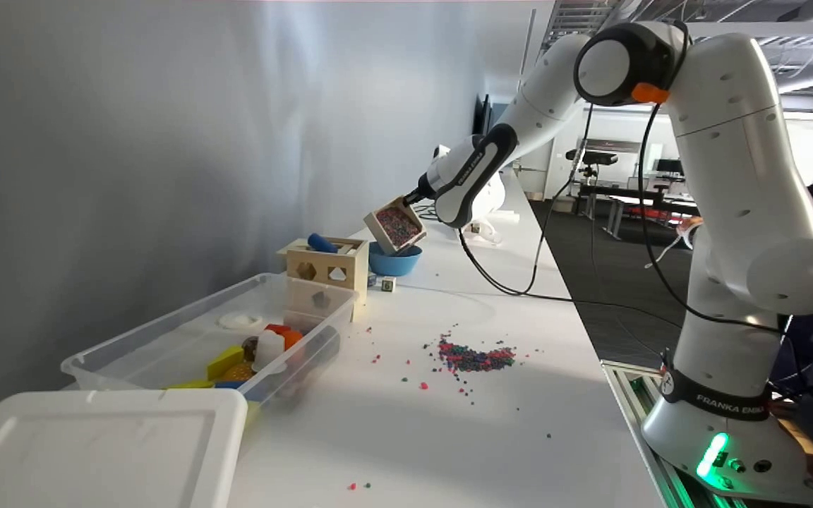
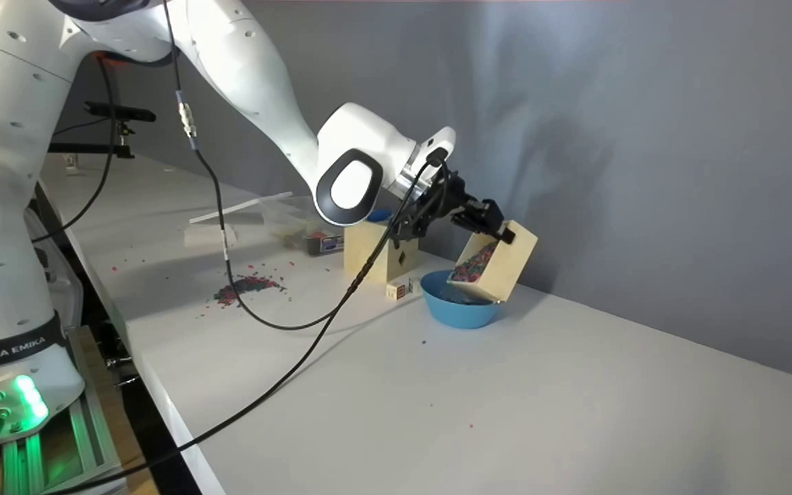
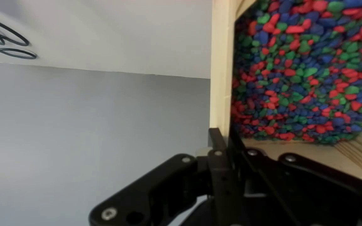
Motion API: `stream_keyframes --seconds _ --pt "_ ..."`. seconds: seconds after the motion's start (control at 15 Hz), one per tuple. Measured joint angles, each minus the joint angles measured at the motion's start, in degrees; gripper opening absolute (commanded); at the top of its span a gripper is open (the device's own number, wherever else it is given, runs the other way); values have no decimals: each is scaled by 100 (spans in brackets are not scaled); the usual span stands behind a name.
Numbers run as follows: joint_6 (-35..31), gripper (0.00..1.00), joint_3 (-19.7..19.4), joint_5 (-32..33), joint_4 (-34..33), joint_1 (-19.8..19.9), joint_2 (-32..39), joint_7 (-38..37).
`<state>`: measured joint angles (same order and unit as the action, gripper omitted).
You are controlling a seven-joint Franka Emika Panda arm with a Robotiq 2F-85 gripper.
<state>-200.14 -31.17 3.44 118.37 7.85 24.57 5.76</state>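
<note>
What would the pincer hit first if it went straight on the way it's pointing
The pincer grips the wooden box; beyond that, probably the grey wall, though depth is unclear.

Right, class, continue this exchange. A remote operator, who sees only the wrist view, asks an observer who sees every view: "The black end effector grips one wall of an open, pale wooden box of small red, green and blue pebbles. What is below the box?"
Observer: In both exterior views, a round blue bowl sits below the pale wooden box.
Operator: Is anything loose lying about?
Observer: Yes, a heap of small multicoloured pebbles, with strays around it, lies on the white tabletop.
Operator: And what stands near the bowl?
Observer: In both exterior views, a light wooden shape sorter with cut-out holes stands near it.
</note>
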Motion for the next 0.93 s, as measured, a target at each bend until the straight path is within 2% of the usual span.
stream_keyframes --seconds 0.4,0.73,0.93 --pt "-57 2 177 2 11 15 99 -4" --pt "-324 2 559 -1 11 225 56 64" --pt "-508 2 566 -1 12 250 53 104"
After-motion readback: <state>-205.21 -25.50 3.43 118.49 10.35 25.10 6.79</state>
